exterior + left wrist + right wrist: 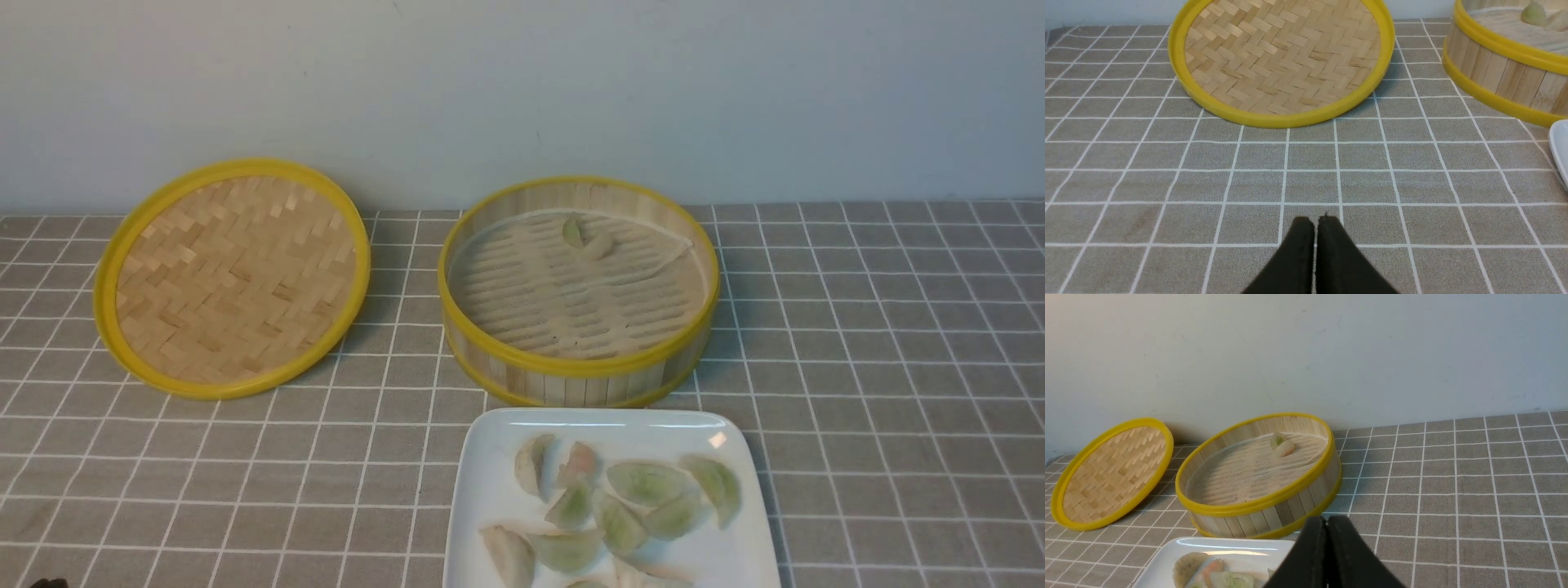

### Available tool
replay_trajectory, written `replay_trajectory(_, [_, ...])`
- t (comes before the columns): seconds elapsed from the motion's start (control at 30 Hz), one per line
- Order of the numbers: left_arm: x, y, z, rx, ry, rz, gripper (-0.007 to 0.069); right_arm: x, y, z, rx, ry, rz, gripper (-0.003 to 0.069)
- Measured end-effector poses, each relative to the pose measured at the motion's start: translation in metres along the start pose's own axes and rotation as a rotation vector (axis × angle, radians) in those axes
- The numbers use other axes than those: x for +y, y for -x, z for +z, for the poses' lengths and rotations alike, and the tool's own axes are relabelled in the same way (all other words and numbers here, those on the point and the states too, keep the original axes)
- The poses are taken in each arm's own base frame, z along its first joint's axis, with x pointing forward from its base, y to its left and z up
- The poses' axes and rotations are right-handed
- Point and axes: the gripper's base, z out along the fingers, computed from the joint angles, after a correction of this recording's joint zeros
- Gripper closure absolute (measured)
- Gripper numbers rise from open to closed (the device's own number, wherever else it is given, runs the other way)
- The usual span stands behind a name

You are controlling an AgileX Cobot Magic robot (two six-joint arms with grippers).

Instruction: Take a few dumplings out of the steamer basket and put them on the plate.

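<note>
The steamer basket stands mid-table with two dumplings at its far side; it also shows in the right wrist view and the left wrist view. The white plate lies in front of it with several dumplings on it. My left gripper is shut and empty over bare cloth, in front of the lid. My right gripper is shut and empty, near the plate's corner. Neither gripper shows clearly in the front view.
The flat woven lid with a yellow rim leans tilted against the wall at the left; it also shows in the left wrist view. A grey checked cloth covers the table. A pale wall rises behind.
</note>
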Motion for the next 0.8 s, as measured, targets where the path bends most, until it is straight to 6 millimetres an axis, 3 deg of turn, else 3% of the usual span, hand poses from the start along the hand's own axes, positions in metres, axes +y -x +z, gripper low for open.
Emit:
replay_trajectory(0.4, [0.000, 0.000, 0.000, 0.000, 0.000, 0.000, 0.0629, 0.004, 0.001, 0.000, -0.014, 0.048, -0.004, 0.0673])
replay_trajectory(0.57, [0.000, 0.000, 0.000, 0.000, 0.000, 0.000, 0.0629, 0.025, 0.012, -0.005, -0.159, 0.270, -0.158, 0.0673])
replay_trajectory(0.8, [0.000, 0.000, 0.000, 0.000, 0.000, 0.000, 0.0629, 0.035, 0.023, -0.011, -0.315, 0.370, -0.231, 0.0673])
